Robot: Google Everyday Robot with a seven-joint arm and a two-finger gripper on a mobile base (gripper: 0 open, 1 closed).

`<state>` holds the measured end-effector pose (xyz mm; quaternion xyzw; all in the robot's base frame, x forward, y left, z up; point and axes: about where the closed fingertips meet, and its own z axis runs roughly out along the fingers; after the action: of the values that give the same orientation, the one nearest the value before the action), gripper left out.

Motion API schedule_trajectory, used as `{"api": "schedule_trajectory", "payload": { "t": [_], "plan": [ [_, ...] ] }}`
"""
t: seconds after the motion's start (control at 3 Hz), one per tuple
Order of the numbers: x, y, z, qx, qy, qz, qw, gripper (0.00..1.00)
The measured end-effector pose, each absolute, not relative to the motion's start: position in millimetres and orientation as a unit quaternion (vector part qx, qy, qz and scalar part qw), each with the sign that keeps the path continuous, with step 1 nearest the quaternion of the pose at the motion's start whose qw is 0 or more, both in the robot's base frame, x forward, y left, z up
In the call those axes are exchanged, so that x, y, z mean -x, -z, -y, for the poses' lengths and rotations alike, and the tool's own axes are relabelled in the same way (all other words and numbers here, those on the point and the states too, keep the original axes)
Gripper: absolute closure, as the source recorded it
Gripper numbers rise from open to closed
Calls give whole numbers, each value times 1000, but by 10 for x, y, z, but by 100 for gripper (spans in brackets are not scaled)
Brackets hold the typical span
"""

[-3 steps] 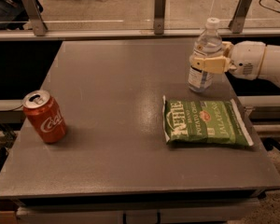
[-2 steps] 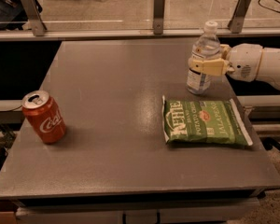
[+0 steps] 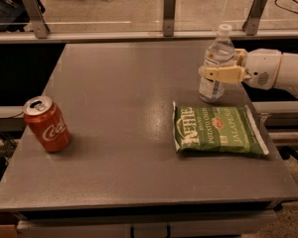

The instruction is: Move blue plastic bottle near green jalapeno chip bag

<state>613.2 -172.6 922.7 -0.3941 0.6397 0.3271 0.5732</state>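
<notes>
The blue plastic bottle stands upright near the far right edge of the bench, white cap on top and its label facing the camera. Its base is down at the bench surface, though whether it rests there or hangs just above cannot be told. The end effector reaches in from the right and is open around the bottle at mid-height. One tan finger lies across the front of the bottle, touching it, and the other is hidden behind it. The white arm runs off the right side of the view. Just in front of the bottle, close but apart from it, the green jalapeno chip bag lies flat with its lettering up. A red soda can stands well apart, near the left edge of the bench.
</notes>
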Motion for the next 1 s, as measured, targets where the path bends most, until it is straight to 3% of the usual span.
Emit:
{"api": "schedule_trajectory", "payload": {
  "t": [0.33, 1.0],
  "plan": [
    [-6056, -9285, 1731, 395, -325, -637, 576, 0],
    [-5786, -9798, 1963, 412, -291, -627, 593, 0]
  ]
}}
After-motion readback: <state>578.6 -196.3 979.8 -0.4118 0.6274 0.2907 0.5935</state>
